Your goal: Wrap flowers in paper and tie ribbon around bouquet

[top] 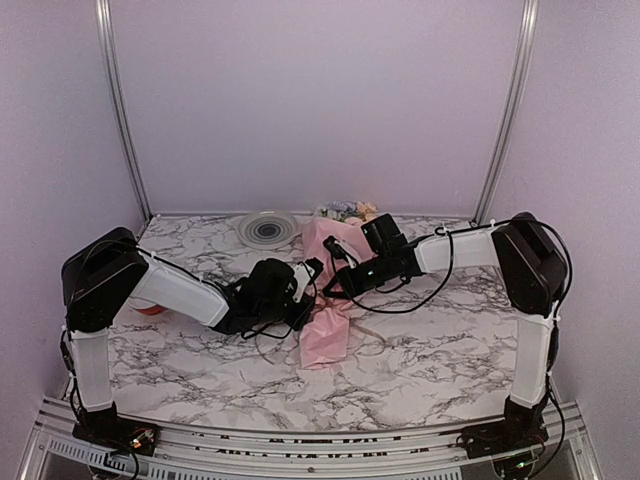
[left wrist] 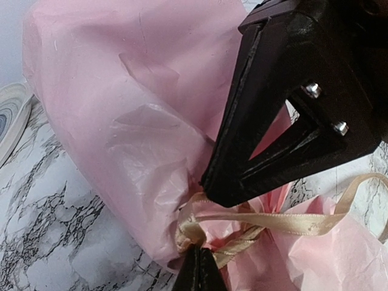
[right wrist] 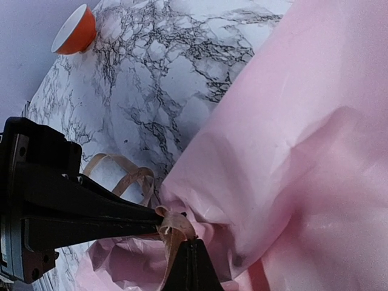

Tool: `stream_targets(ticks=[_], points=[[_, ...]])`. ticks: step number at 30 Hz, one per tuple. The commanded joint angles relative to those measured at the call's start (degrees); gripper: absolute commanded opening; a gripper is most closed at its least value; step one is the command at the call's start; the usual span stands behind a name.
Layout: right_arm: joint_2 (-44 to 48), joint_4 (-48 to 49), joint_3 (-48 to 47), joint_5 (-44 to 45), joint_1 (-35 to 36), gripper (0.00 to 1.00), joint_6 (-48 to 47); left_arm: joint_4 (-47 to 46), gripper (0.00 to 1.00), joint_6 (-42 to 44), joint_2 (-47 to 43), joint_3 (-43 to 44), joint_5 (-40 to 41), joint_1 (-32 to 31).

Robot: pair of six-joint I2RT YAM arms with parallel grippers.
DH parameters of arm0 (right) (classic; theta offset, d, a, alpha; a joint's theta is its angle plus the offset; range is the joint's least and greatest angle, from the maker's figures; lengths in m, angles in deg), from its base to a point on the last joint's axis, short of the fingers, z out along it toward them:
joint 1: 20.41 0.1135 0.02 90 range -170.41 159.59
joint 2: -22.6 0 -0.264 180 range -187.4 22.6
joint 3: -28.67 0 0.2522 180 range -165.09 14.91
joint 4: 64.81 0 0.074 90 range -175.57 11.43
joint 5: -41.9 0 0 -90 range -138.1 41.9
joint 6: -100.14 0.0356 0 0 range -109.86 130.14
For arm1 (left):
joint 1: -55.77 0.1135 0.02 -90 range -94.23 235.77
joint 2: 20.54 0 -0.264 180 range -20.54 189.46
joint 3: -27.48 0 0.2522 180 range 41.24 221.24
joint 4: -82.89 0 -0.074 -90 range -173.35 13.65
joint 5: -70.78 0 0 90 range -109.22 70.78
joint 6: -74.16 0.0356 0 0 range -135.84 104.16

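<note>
Bouquet (top: pixel 328 320) is lying flat on the marble bench (top: pixel 450 350), about dead centre between the two arms. Narrow end points toward the arm bases, wide end points at the back wall.

Closest to the bases is the loose pink tail of the paper (left wrist: pixel 121 121), crumpled and flared out on the bench. Just past that is the pinched waist, and that's where both arms meet. The tan ribbon (left wrist: pixel 273 224) goes round the waist in a messy knot-ish bunch, with a couple of loops hanging off to the side.

Left pincer (left wrist: pixel 197 267) is clamped closed, with the ribbon nipped at its tip. Right pincer (right wrist: pixel 188 264) comes in from the other side, also closed, with a bit of ribbon folded into its tip. From both wrist cams the two tips look nearly touching at the knot.

Off to the left, tucked under the left arm, there's a small orange-red bowl-looking thing (right wrist: pixel 76 30), well apart from the bouquet.

Farther back, the flowers (top: pixel 345 211) peek out of the wide end, near the back edge of the bench. Too small to tell them apart. Just left of them sits a round plate with rings (top: pixel 267 228).
</note>
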Motion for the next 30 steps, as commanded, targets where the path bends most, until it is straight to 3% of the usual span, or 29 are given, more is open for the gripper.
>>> stream_targets(ticks=[1, 6, 30], points=[[0.7, 2.1, -0.3, -1.6, 0.5, 0.00, 0.5, -1.8, 0.00, -0.5, -1.4, -0.3, 0.4, 0.4], [2.9, 3.9, 1.5, -3.1, 0.5, 0.00, 1.8, -1.9, 0.06, -0.1, -1.5, -0.7, 2.3, 0.4], [7.1, 3.9, 8.9, -4.1, 2.4, 0.00, 0.6, -2.0, 0.12, 0.3, -1.6, -1.0, 1.5, 0.4]])
